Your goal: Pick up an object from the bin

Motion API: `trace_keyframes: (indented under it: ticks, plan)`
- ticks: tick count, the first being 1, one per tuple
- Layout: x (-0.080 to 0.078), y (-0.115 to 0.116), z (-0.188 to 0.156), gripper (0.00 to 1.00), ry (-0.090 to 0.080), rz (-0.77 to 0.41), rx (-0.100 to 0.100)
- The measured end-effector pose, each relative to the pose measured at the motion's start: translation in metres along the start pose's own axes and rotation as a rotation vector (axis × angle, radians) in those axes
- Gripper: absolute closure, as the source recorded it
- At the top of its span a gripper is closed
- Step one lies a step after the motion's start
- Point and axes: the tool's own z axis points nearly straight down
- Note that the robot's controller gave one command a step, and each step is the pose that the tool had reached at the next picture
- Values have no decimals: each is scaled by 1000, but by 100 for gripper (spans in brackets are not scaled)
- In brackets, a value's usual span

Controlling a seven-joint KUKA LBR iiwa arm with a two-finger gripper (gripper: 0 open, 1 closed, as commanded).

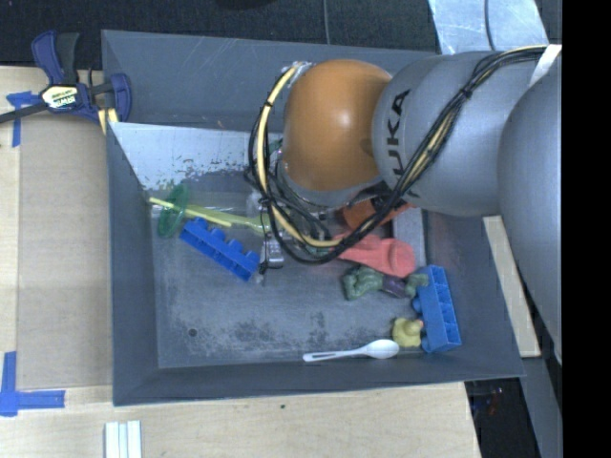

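One gripper [272, 248] hung under the arm's orange cover, at the right end of a blue toothed block [220, 246] lying left of centre in the bin [286, 382]. I could not tell whether it was open or closed. To the right lay a pink toy [384, 254], and nearer, a white spoon [355, 353].

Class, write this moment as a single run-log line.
gripper: down in bin, at right end of blue toothed block | grasp: none seen | white spoon: by lower wall
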Motion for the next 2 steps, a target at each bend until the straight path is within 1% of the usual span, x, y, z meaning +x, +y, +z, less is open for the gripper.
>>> trace_keyframes:
  ticks: [1, 2]
  plan:
    - [-34, -16, 50, 0, -10, -57, -1]
    - [-47, 16, 89, 0, -10, -17, -2]
